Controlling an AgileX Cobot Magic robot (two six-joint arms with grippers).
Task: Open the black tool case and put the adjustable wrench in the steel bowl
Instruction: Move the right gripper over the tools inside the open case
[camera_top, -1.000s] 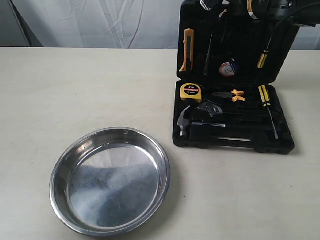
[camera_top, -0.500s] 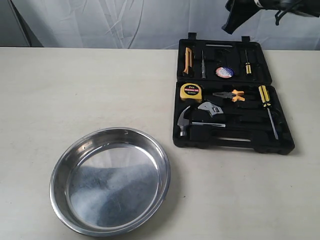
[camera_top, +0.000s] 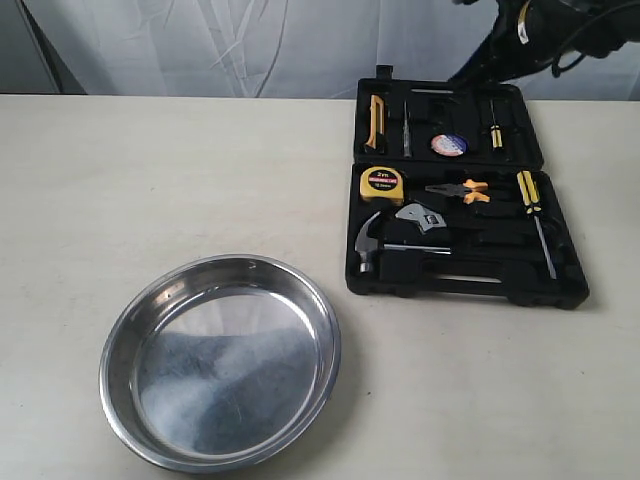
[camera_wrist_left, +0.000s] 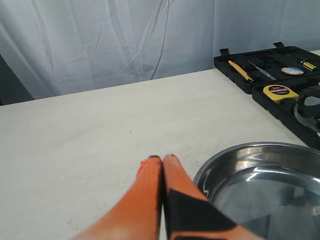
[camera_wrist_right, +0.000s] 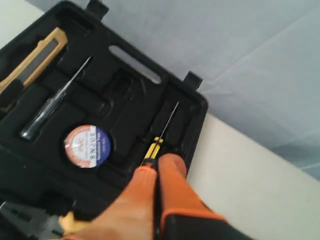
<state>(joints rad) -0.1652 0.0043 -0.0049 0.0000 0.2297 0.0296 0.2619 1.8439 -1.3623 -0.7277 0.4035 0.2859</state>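
Note:
The black tool case (camera_top: 465, 284) lies open, its lid (camera_top: 520, 150) flat on the table behind it. The adjustable wrench (camera_top: 421, 217) rests in the case's base, silver head beside the hammer (camera_top: 368, 243), black handle running right. The steel bowl (camera_top: 220, 360) sits empty at the front left, clear of the case. My right gripper (camera_top: 463, 76) hovers shut over the lid's far edge, holding nothing; in the right wrist view its tips (camera_wrist_right: 159, 163) are just above a small yellow screwdriver (camera_wrist_right: 154, 144). My left gripper (camera_wrist_left: 162, 159) is shut and empty, held well above the table.
The case also holds a yellow tape measure (camera_top: 382, 183), orange-handled pliers (camera_top: 462, 190), a long yellow screwdriver (camera_top: 533, 205), an orange utility knife (camera_top: 375, 118) and a tape roll (camera_top: 447, 145). A white curtain hangs behind the table.
The lid went from standing upright to lying flat on the table. My right arm let it go, lifted away, then came back down near the lid's far edge.

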